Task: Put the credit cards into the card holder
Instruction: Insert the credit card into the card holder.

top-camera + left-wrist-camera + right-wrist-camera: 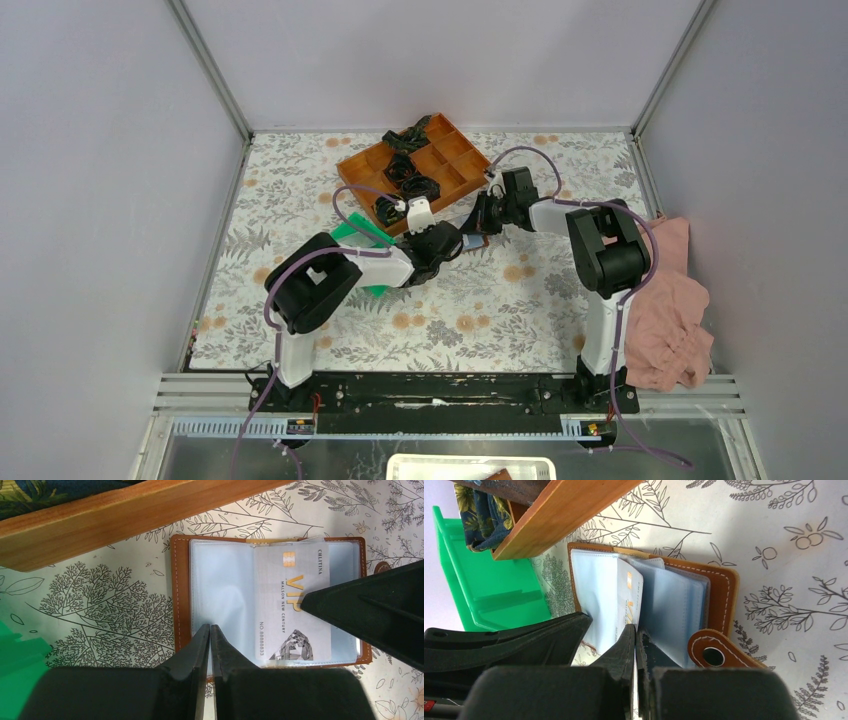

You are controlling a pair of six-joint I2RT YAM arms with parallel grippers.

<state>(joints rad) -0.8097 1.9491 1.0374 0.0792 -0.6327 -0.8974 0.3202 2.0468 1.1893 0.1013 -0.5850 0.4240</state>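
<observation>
Right gripper (634, 632) is pinching the card's edge from 3 o'clock in the left wrist view. The left gripper (210, 630) has its jaws nearly together at the 6 o'clock edge of the holder (180, 590). Can't tell if they pinch the sleeves (220, 590). The holder lies open on the table (100, 605), with the wooden tray (125, 515) at its 12. I'd say one card is nearly in, and no others are in sight. Glossy silver card, gold chip, floppy clear sleeves, stitched tan leather.

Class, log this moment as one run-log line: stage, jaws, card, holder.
stage: card insertion | card holder: open | credit card: in clear sleeve | left jaws: shut at holder edge | right jaws: shut on card
</observation>
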